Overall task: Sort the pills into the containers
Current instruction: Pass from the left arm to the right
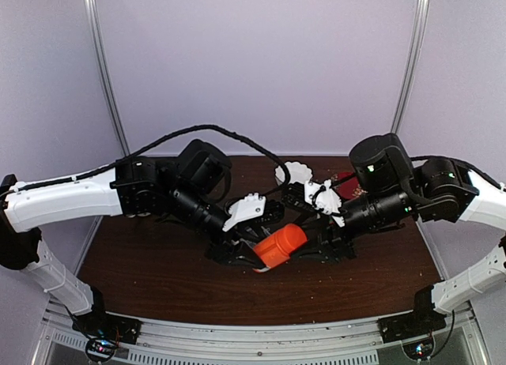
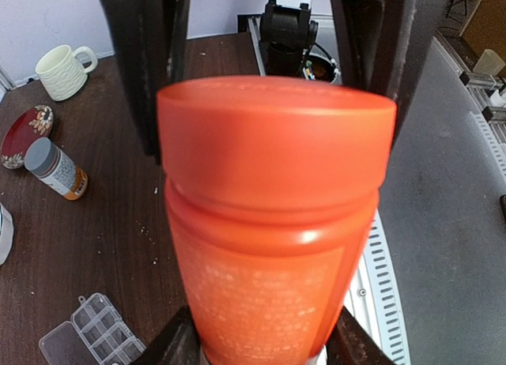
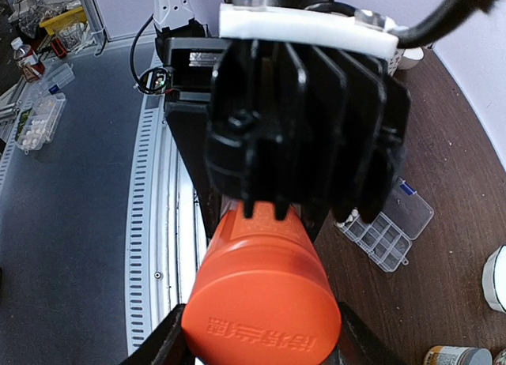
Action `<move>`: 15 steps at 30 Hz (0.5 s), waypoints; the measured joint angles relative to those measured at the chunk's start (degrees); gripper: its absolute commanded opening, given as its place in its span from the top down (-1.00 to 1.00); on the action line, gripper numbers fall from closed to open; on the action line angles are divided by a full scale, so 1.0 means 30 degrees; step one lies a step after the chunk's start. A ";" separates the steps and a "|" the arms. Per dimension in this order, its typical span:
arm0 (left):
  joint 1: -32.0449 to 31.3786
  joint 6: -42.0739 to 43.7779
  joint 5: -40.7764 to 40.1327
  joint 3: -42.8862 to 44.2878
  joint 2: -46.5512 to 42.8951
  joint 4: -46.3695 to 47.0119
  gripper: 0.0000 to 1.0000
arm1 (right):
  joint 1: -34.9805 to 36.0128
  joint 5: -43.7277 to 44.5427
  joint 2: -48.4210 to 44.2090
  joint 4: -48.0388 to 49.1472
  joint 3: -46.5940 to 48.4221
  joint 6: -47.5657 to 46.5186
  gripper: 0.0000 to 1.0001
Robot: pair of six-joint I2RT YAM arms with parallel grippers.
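White arm links (image 1: 63, 201) join black motor housings (image 1: 378, 166), with a black braided cable (image 1: 202, 129).

Above the table (image 1: 142, 254), bottle (image 1: 281, 245) between left end effector (image 2: 261, 333) and right end effector (image 2: 265, 88); organizer box (image 3: 387, 227) on table nearby.

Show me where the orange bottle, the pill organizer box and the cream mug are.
orange bottle (image 2: 273, 246): left wrist view, on its body below the cap.
pill organizer box (image 3: 387, 227): right wrist view, on its compartment grid.
cream mug (image 2: 62, 73): left wrist view, on its ribbed side.
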 measured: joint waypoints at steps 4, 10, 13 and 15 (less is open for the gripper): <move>-0.0007 0.0000 -0.0117 0.0007 0.0000 0.0022 0.74 | 0.0000 0.0087 -0.0204 0.0379 -0.0321 0.0444 0.28; -0.0044 -0.0029 -0.0648 -0.0211 -0.0168 0.0401 -0.38 | 0.0000 0.0423 -0.0211 0.0357 -0.0328 0.0437 0.27; 0.0007 -0.0495 -0.1530 -0.0940 -0.0750 0.1239 -0.94 | -0.0007 0.0867 -0.0408 0.0452 -0.0707 0.0481 0.27; 0.0342 -0.1027 -0.1996 -0.1588 -0.1406 0.1894 -0.95 | -0.0095 0.1158 -0.0780 0.0401 -0.1319 0.0568 0.26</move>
